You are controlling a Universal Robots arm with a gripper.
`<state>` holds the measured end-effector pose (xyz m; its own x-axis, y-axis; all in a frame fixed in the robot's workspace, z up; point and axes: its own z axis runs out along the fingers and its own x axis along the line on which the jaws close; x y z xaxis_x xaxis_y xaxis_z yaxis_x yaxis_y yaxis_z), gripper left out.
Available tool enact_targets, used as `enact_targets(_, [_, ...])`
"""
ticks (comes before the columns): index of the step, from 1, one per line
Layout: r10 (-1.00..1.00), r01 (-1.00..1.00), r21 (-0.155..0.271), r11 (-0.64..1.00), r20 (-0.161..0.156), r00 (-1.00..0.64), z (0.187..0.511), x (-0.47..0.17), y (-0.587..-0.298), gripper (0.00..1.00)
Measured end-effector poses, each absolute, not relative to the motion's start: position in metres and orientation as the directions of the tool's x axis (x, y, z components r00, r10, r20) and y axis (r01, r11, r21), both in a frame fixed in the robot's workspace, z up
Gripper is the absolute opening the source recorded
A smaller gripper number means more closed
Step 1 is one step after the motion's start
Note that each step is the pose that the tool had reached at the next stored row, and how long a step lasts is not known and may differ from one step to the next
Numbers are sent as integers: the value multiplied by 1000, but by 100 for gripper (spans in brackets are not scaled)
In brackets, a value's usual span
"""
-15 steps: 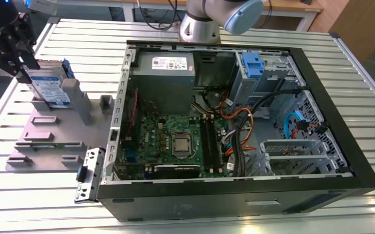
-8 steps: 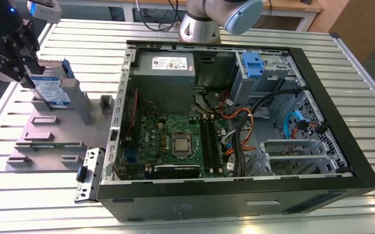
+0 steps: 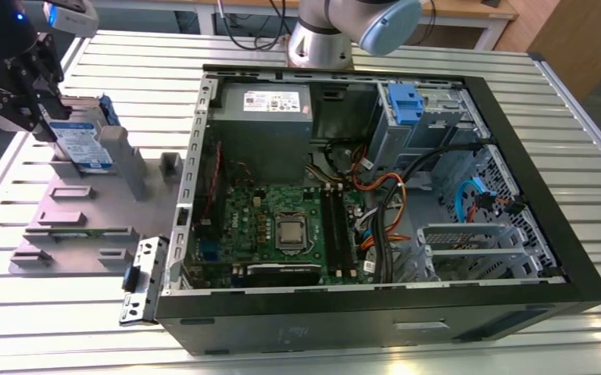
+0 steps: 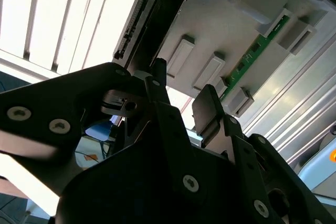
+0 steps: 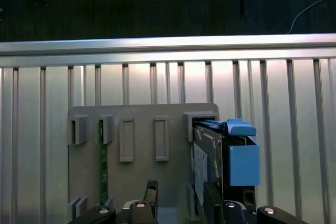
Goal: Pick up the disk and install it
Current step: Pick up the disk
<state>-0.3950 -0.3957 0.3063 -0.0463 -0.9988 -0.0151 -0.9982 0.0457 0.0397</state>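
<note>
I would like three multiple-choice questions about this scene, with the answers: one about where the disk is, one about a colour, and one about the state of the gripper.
1. Where is the disk?
A. In the grey holder beside the computer case, at the exterior view's left.
B. Inside the case.
C. Flat on the table slats.

2. What colour is the plastic frame on the disk?
A. Red.
B. Blue.
C. Yellow.

3. How is the gripper?
A. Shut on the disk.
B. Shut on a cable.
C. Open, holding nothing.

Answers:
1 A: the disk stands on edge in the holder, outside the case.
2 B: the frame is blue in the first wrist view.
3 C: the holder shows between its fingers in the second wrist view.
</note>
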Motion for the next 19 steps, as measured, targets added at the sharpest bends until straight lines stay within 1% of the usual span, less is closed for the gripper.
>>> enact_targets(5, [-999, -998, 38, 45, -15, -46, 309, -395, -396, 47])
enact_targets(19, [-999, -999, 24, 45, -16, -45, 332, -397, -396, 47])
